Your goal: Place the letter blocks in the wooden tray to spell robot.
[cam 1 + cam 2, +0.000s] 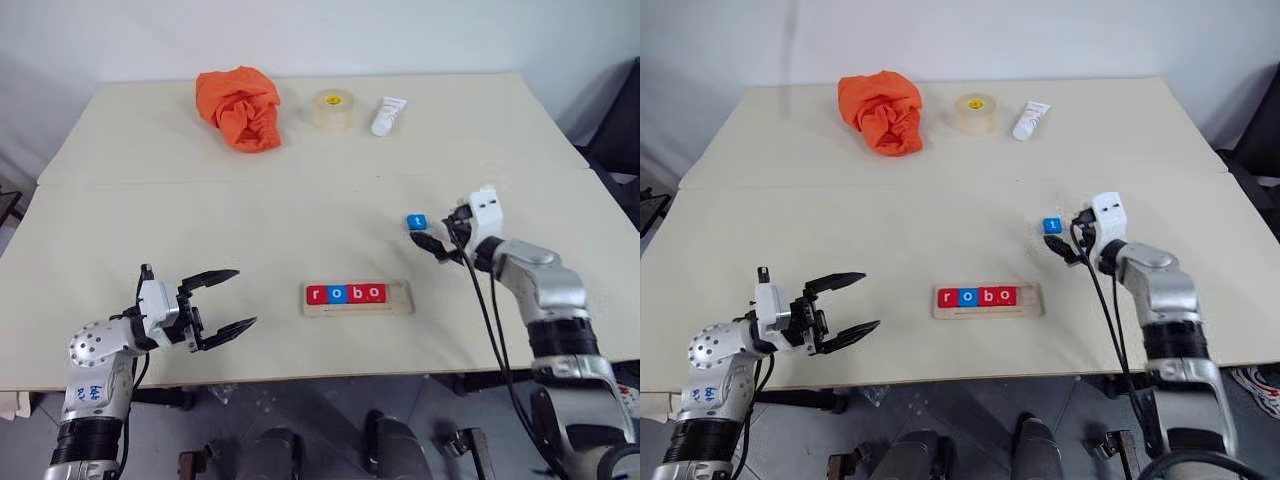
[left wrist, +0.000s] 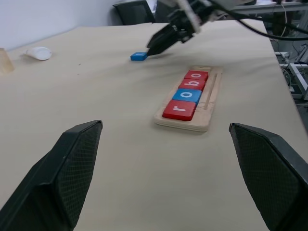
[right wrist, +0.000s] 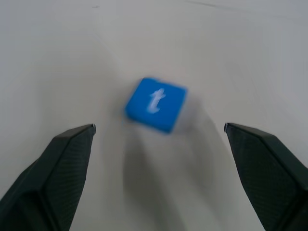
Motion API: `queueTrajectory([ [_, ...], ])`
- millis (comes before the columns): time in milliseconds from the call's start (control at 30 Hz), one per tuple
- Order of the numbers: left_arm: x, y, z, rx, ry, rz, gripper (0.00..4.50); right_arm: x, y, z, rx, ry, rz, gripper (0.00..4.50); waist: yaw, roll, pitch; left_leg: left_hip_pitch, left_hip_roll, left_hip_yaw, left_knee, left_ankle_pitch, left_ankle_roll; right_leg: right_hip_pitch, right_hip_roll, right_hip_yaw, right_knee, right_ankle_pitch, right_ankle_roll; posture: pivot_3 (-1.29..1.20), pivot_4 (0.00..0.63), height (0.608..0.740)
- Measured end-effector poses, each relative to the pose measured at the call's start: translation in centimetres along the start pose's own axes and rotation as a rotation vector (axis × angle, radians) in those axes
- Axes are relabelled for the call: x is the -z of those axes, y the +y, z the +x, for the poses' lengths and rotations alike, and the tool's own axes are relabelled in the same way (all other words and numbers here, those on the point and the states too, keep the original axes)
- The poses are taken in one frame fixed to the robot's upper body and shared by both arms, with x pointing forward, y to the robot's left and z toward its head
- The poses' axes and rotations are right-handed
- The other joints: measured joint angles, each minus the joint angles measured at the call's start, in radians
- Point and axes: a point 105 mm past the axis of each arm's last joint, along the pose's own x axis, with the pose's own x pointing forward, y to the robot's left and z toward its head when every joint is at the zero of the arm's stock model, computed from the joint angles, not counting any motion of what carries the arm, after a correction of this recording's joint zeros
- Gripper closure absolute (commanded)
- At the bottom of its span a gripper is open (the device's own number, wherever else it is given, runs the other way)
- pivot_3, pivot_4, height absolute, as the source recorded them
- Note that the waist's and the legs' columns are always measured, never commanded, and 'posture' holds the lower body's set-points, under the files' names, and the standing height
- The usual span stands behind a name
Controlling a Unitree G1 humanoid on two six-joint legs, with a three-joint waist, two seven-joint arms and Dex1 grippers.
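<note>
Since four tiles already sit in the wooden tray [image 1: 405,297] reading r, o, b, o from its left end, the one letter block left is the t block [image 1: 417,221], lying flat on the worktop [image 1: 300,215] to the right of and beyond the tray, apart from it. It is a small, flat blue square with a white lowercase t and softly rounded edges. It looks rigid and very light, likely smooth-faced, so it may skate on the worktop if nudged from one side; a pinch across two opposite edges, low and centred, seems the safest hold. The right hand [image 3: 159,132] is spread wide and empty, its fingers lined up with the block but still a little short of it. The left hand [image 1: 222,300] hovers near the left front of the worktop, also open and holding nothing. The tray's right end slot is vacant.
</note>
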Motion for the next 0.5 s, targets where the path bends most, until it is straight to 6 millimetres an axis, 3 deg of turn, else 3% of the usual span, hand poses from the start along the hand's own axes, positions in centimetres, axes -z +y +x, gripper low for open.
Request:
queueTrajectory([
  [133,-0.1,-0.2,-0.3,-0.014,0.004,0.003,0.0,0.5,0.7,1.3,0.017,-0.001,0.0,0.02,-0.001,0.0,0.0,0.0,0.001,0.0,0.0,0.0,0.0,0.0,0.001,0.0,0.0,0.0,0.0,0.0,0.15,0.74],
  [333,0.0,-0.4,-0.4,-0.02,0.008,-0.003,0.0,0.8,1.7,1.7,0.007,-0.012,-0.001,0.02,-0.015,0.0,0.0,0.001,0.003,0.001,0.0,-0.001,-0.001,0.0,0.002,0.001,0.001,0.0,0.0,0.0,0.15,0.74],
  [500,-0.1,-0.4,-0.4,-0.018,0.008,-0.001,0.0,1.0,2.6,1.6,0.023,-0.017,-0.006,1.28,-0.02,0.0,0.0,0.003,0.005,0.003,0.0,-0.001,-0.003,0.0,0.005,0.003,0.001,0.0,-0.001,0.0,0.15,0.74],
])
